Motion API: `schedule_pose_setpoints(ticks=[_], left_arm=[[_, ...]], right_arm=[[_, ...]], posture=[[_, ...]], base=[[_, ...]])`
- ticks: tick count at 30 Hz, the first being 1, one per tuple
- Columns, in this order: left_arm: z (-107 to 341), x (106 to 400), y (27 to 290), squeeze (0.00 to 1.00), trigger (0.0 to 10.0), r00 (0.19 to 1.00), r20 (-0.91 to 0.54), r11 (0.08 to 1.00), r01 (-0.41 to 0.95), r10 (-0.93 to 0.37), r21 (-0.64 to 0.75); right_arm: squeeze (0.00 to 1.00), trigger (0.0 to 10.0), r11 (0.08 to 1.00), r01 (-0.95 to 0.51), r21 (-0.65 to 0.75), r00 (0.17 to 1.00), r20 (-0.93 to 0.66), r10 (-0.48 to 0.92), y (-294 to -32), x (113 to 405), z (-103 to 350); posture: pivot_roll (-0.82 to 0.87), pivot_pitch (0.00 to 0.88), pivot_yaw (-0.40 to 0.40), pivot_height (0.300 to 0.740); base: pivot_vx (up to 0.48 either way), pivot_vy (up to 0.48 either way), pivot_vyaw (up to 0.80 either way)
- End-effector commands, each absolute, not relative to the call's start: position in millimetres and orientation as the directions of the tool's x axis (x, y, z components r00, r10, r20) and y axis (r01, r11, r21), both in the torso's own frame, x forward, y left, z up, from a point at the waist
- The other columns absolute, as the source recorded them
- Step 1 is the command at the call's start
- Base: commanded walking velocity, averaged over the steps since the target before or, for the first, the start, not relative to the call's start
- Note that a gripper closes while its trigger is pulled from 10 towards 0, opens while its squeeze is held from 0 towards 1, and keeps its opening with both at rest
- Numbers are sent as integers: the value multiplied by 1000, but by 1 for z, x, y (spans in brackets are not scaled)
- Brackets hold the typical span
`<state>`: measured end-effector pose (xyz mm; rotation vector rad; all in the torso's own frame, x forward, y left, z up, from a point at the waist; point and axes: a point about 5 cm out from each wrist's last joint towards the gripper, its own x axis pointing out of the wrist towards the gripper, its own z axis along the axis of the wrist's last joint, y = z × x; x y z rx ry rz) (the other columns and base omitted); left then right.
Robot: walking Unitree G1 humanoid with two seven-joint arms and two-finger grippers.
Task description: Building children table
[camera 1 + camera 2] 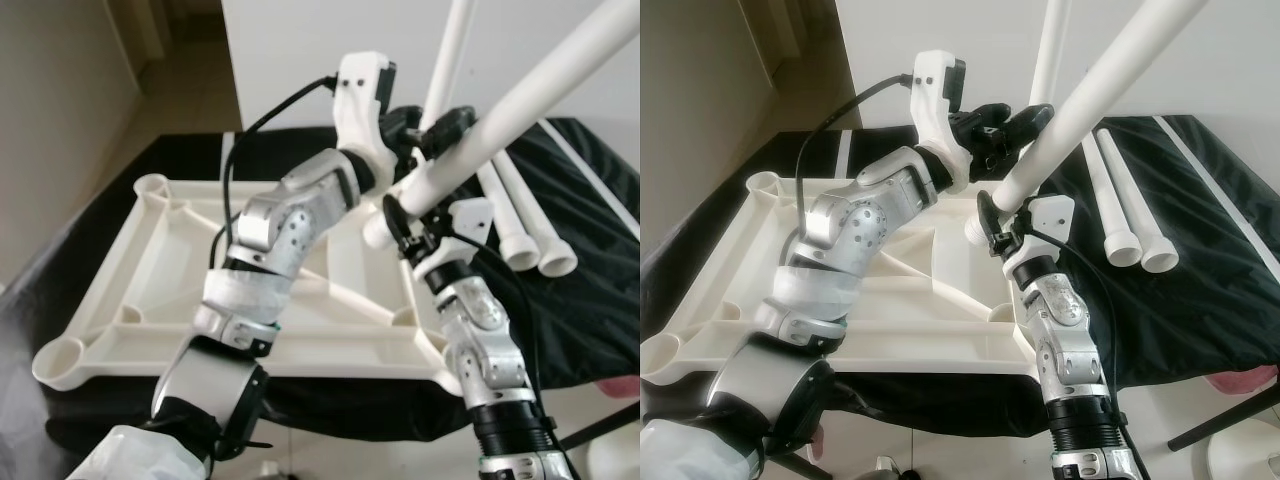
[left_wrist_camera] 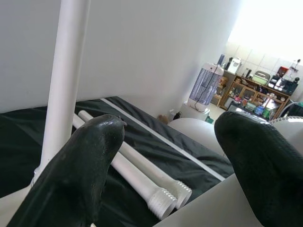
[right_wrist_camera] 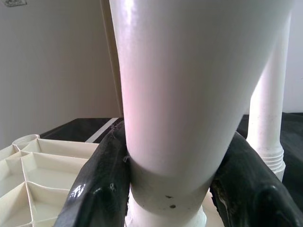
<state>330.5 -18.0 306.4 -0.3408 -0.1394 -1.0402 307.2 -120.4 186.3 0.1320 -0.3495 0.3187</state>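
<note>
A cream table top (image 1: 150, 260) lies upside down on a black cloth. My right gripper (image 1: 405, 225) is shut on the lower end of a white table leg (image 1: 530, 90) that slants up to the right above the table top's far right corner. In the right wrist view both fingers (image 3: 99, 184) press against this leg (image 3: 189, 94). My left gripper (image 1: 435, 125) hangs open just above the same leg, close beside it, with its fingers (image 2: 90, 161) wide apart. A second leg (image 1: 450, 50) stands upright behind. Two loose legs (image 1: 520, 215) lie on the cloth to the right.
The black cloth (image 1: 590, 230) covers the work surface and drops off at the near edge. A white wall (image 1: 300, 60) rises right behind. Tan floor (image 1: 190, 90) runs off at the far left. A white appliance (image 2: 206, 87) and shelves stand far off.
</note>
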Motion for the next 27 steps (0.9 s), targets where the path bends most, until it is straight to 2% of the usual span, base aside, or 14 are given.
schedule_pose_setpoints(ticks=[1, 3, 6, 8, 9, 11, 17, 27], left_arm=[[313, 305, -36, 0, 10000, 92, 319, 79, 995, -943, -55], [313, 315, -31, 0, 10000, 169, 321, 167, 985, -932, -34], [313, 318, -29, 0, 10000, 196, 322, 198, 980, -926, -25], [317, 334, -15, 0, 10000, 341, 374, 355, 934, -863, -35], [317, 334, -15, 0, 10000, 341, 374, 355, 934, -863, -35], [318, 343, -3, 0, 10000, 430, 407, 451, 891, -806, -49], [297, 345, 14, 0, 10000, 478, 364, 506, 862, -799, -22], [273, 339, 26, 0, 10000, 542, 350, 580, 814, -764, 4]], right_arm=[[0, 10000, 915, -400, 42, 872, 324, 366, -102, 307, 183], [0, 10000, 919, -392, 43, 875, 327, 358, -103, 307, 184], [0, 10000, 920, -389, 42, 875, 328, 355, -104, 307, 184], [0, 10000, 928, -368, 49, 882, 333, 333, -107, 308, 186], [0, 10000, 928, -368, 49, 882, 333, 333, -107, 308, 186], [0, 10000, 936, -348, 56, 889, 336, 311, -110, 308, 187], [0, 10000, 956, -290, 44, 901, 350, 258, -118, 309, 194], [0, 10000, 988, -149, 52, 941, 315, 125, -136, 313, 195]], posture=[[-3, 0, -1, 740], [-7, 0, 0, 740], [-9, 0, 1, 740], [-12, 0, 2, 740], [-12, 0, 2, 740], [-16, 0, 2, 740], [-24, 0, 9, 740], [-10, 0, 7, 740]], base=[[0, 0, 0], [0, 0, 0], [0, 0, 0], [0, 0, 0], [0, 0, 0], [0, 0, 0], [0, 0, 0], [0, 0, 0]])
